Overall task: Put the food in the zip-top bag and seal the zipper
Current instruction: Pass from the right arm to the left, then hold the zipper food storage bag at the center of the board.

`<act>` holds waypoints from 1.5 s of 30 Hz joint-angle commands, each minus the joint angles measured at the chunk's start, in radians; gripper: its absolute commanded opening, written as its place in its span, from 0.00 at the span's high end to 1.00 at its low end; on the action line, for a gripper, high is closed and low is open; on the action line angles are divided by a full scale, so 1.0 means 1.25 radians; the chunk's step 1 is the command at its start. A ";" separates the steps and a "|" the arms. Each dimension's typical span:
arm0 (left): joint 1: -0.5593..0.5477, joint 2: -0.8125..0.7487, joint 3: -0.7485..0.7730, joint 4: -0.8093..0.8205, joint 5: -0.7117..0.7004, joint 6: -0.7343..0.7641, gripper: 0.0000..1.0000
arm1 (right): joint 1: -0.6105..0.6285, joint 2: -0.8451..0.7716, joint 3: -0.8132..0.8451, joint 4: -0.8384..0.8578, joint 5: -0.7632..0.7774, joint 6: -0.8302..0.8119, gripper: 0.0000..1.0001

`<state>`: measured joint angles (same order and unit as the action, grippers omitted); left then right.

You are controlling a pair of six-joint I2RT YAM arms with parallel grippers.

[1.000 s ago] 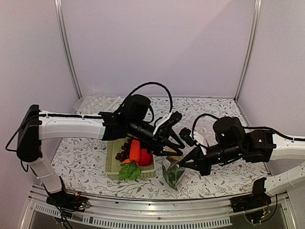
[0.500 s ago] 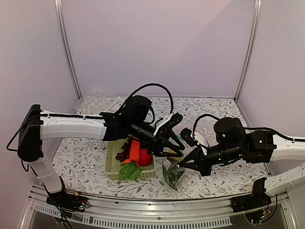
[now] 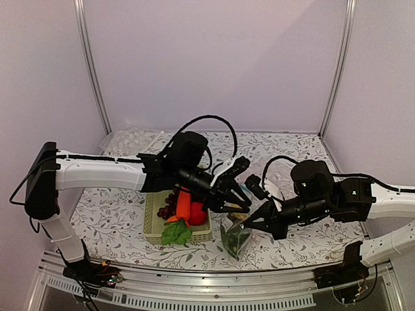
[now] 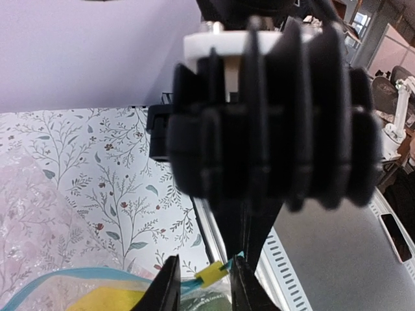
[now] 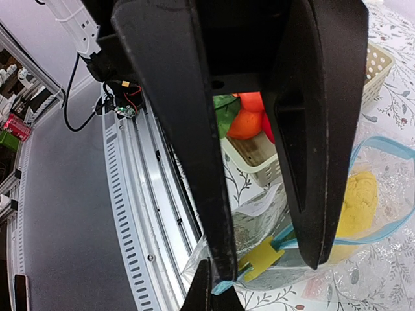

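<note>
Narrowing my left end effector [image 4: 207,286] around the yellow slider [image 4: 212,274], apparently not yet pinching it; right end effector [image 3: 248,223] clenched on the bag [image 3: 235,240] at its mouth, so sealing comes next.

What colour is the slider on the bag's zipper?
Yellow: the slider sits on the light-blue zipper. It shows best in the right wrist view.

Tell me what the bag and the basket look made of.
Zip-top bag: thin clear plastic film, glossy and crinkled; the yellow food shows through it. Basket: pale green moulded plastic, probably, matte; regular open lattice walls.
</note>
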<state>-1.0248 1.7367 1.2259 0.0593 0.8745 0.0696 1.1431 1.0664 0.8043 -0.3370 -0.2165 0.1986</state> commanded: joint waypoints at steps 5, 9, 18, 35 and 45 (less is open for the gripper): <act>-0.020 0.000 0.004 -0.112 -0.047 0.050 0.85 | -0.003 -0.030 -0.014 0.026 0.046 0.009 1.00; -0.020 -0.013 -0.003 -0.123 -0.058 0.052 0.89 | -0.005 -0.037 -0.024 0.028 0.070 0.021 1.00; -0.020 -0.031 0.004 -0.141 -0.081 0.055 1.00 | -0.004 -0.075 -0.051 0.030 0.113 0.065 1.00; -0.021 -0.066 0.106 -0.260 -0.162 0.069 1.00 | -0.005 -0.063 0.049 -0.051 0.166 0.109 0.48; -0.021 -0.059 0.262 -0.447 -0.257 0.129 1.00 | -0.004 -0.046 0.137 -0.110 0.312 0.186 0.43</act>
<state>-1.0409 1.6718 1.4471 -0.3622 0.6018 0.1921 1.1423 1.0046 0.9249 -0.4038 0.0624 0.3927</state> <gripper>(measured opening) 0.031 0.568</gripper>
